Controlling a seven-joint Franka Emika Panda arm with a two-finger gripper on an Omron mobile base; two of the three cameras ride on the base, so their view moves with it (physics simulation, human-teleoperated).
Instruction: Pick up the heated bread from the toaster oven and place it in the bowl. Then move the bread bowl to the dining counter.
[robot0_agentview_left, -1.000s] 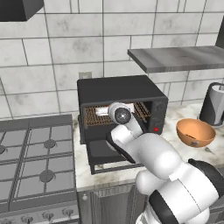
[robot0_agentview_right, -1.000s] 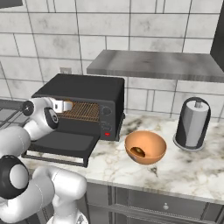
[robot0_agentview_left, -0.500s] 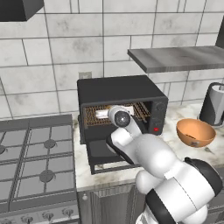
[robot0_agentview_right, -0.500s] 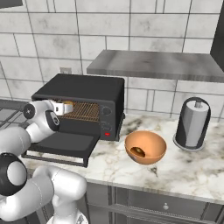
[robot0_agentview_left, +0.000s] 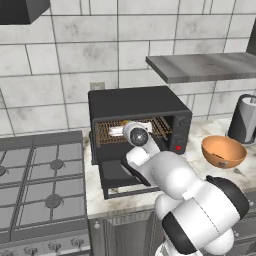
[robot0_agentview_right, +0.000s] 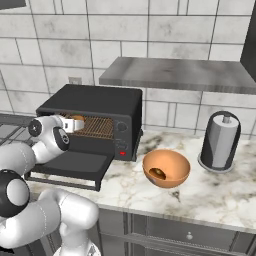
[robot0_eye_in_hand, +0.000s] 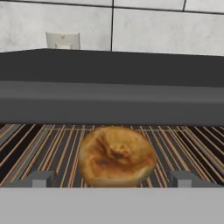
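On the toaster oven rack, one bread lies between two spread, empty fingers.

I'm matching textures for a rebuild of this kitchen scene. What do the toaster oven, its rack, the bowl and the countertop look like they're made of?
Toaster oven: matte black, probably painted metal, with little shine.
Rack: thin coppery wire, metallic-looking.
Bowl: glossy orange-brown, perhaps glazed ceramic or plastic, judging by highlights.
Countertop: white with grey veining, marble-look, smooth.

We are seeing a glossy white arm with rounded bulky segments, dark grey bands at joints, and small grey finger tips.
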